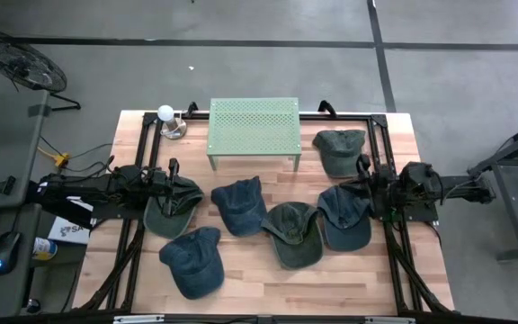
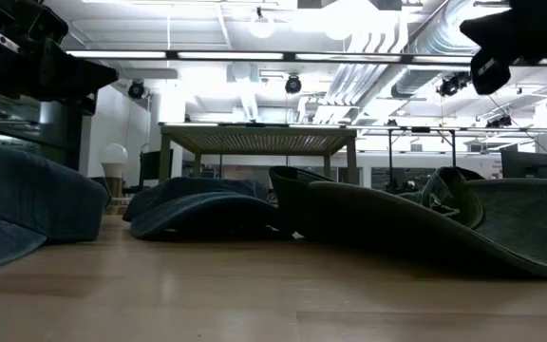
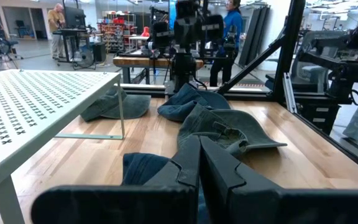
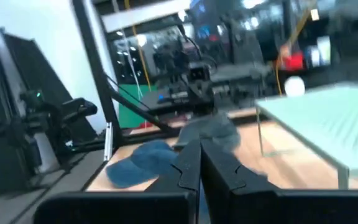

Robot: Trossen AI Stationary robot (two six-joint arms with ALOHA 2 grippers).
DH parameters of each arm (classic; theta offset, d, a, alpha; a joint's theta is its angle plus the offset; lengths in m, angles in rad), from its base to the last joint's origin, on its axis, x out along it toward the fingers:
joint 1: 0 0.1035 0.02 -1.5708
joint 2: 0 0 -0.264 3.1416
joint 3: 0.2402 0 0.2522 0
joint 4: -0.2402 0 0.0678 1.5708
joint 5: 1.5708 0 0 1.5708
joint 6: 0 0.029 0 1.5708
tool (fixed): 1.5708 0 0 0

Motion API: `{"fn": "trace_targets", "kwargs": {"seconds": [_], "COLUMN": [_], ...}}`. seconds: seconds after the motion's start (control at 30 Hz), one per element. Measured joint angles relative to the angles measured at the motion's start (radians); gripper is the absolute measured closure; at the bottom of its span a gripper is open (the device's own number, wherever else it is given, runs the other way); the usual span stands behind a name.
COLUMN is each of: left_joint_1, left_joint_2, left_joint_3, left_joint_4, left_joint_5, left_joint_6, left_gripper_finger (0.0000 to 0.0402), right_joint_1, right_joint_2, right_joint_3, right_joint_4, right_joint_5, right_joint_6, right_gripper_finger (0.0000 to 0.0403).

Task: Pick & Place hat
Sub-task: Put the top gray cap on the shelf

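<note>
Denim and olive hats (image 1: 239,205) lie scattered on my table (image 1: 268,279) before the green rack (image 1: 252,126). Both my left pincer (image 3: 199,163) and right pincer (image 4: 199,163) hover closed, holding nothing.

a wooden table (image 1: 268,279) carries six caps (image 1: 192,260), a green perforated stand (image 1: 253,126) and a white bulb (image 1: 165,114) at the back.

Grey concrete floor (image 1: 268,54) crossed by dark lines surrounds the wooden counter (image 1: 268,283); a fan (image 1: 16,61) stands at one corner; bright ceiling lights (image 2: 254,24) and white ducts (image 2: 397,47) hang overhead; people (image 3: 232,18) stand among distant workbenches.
</note>
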State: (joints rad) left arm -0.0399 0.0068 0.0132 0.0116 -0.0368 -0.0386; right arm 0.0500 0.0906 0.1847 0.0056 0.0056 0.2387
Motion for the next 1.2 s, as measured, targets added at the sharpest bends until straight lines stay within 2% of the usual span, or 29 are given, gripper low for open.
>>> {"fn": "trace_targets", "kwargs": {"seconds": [0.13,0.27,0.4,0.6,0.83,1.2], "left_joint_1": [0.0,0.0,0.0,0.0,0.0,0.0], "left_joint_2": [0.0,0.0,0.0,0.0,0.0,0.0], "left_joint_3": [0.0,0.0,0.0,0.0,0.0,0.0], "left_joint_4": [0.0,0.0,0.0,0.0,0.0,0.0], "left_joint_5": [0.0,0.0,0.0,0.0,0.0,0.0], "left_joint_6": [0.0,0.0,0.0,0.0,0.0,0.0], "left_gripper_finger": [0.0396,0.0396,0.0396,0.0396,0.0396,0.0396], "right_joint_1": [-0.028,-0.089,-0.171,-0.332,-0.506,-0.713], "right_joint_2": [0.093,0.196,0.302,0.475,0.655,0.933], "right_joint_3": [0.156,0.324,0.471,0.637,0.745,0.768], "right_joint_4": [-0.17,-0.392,-0.571,-0.809,-0.929,-0.969], "right_joint_5": [0.07,0.198,0.306,0.392,0.35,0.131], "right_joint_6": [0.071,0.161,0.253,0.385,0.488,0.587], "right_gripper_finger": [0.04,0.0402,0.0402,0.0396,0.0345,0.0194]}}
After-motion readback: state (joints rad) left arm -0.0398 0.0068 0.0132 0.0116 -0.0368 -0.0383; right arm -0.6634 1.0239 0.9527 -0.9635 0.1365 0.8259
